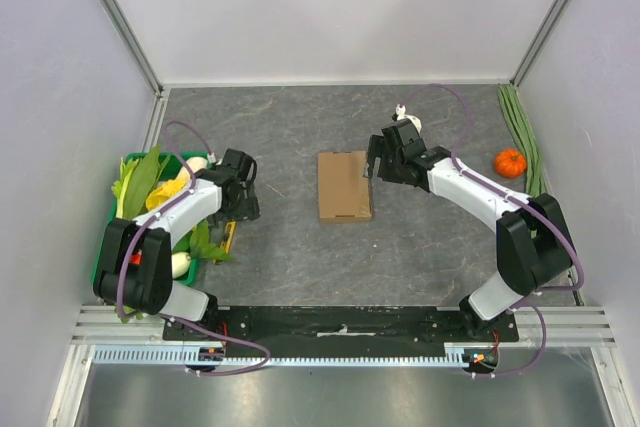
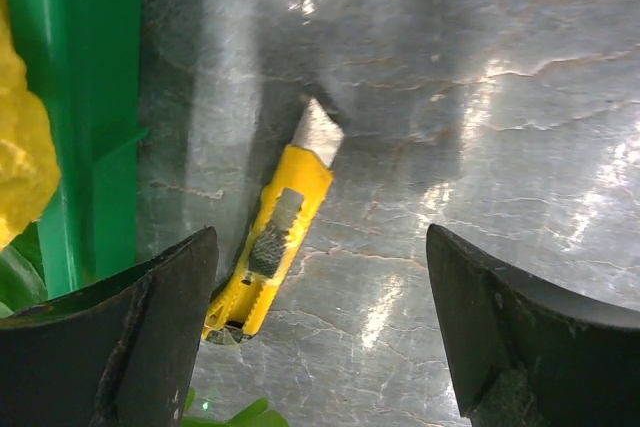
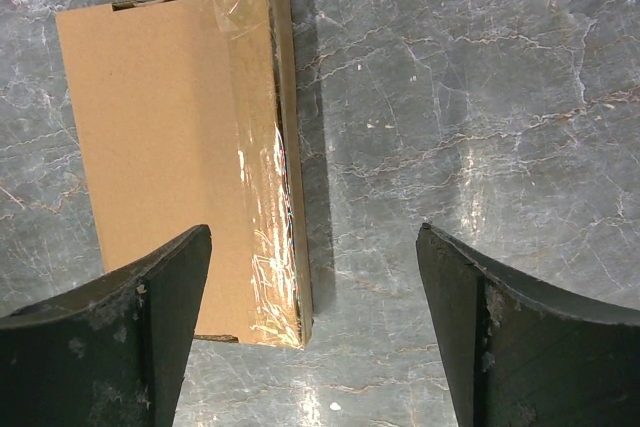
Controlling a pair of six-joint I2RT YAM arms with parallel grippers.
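The left jaws stand wide apart and hold nothing, with their dark fingers (image 2: pixel 150 327) hovering over a yellow plastic utility knife (image 2: pixel 272 247). The knife lies flat on the grey stone-patterned worktop (image 1: pixel 300 267), its short bare blade pointing to about 1 o'clock in the left wrist view. Its handle end is close beside the finger at 9 o'clock, but I cannot tell whether they touch. At 9 o'clock from the knife stands the wall of a green plastic crate (image 2: pixel 70 117). In the top view this crate holds leafy green vegetables (image 1: pixel 140 179) and a white oblong vegetable (image 1: pixel 181 265).

The right jaws are also apart and empty. They hang low over the worktop at 3 o'clock from a flat brown cardboard box (image 3: pixel 160 127), whose long edge is sealed with clear tape. One dark finger (image 3: pixel 110 347) overlaps the box's near corner, and the other is over bare worktop.

The box lies near the middle of the worktop. Far off at 3 o'clock are a small orange round fruit (image 1: pixel 510 162) and a bundle of long green stalks (image 1: pixel 520 132).
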